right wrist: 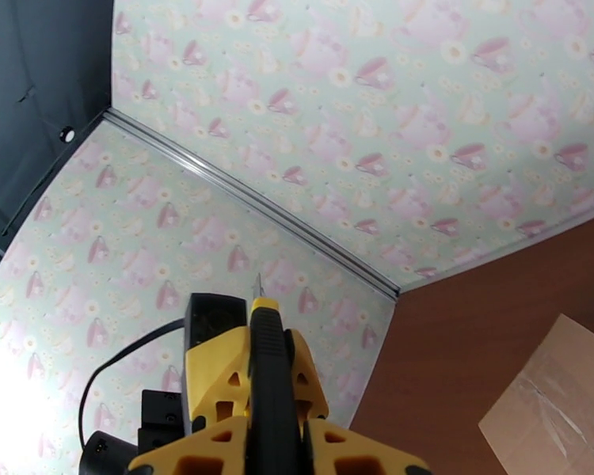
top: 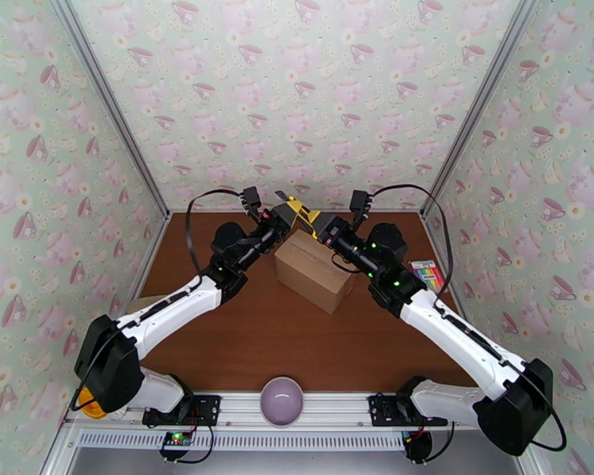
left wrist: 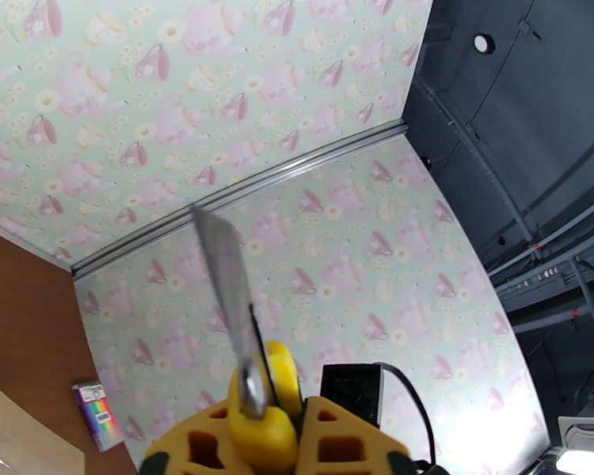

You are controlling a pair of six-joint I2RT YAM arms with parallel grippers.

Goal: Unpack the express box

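The express box sits just past the middle of the tabletop, toward 12 o'clock, turned at an angle. Its top flaps lie flat and closed. In the right wrist view the glossy tape runs across one corner of the lid and looks uncut as far as that corner shows. Nothing has been taken out, so the unpacking proper has not begun.

Both arms meet in the air at the box's 12 o'clock edge, with a yellow and black utility knife between them. The left gripper is clenched on the yellow front end, from which the blade stands out, bared and pointing up and away from the carton. The right gripper is grasping the dark handle. With both holding the one tool, this reads as a handover or a regrip, preparation rather than cutting.

What is left is nearly all of the task:
- bring the blade down to the seam
- slit the tape
- fold back the flaps
- lift out whatever is inside

A lilac bowl waits at 6 o'clock, and a rainbow-striped packet lies at 3 o'clock.
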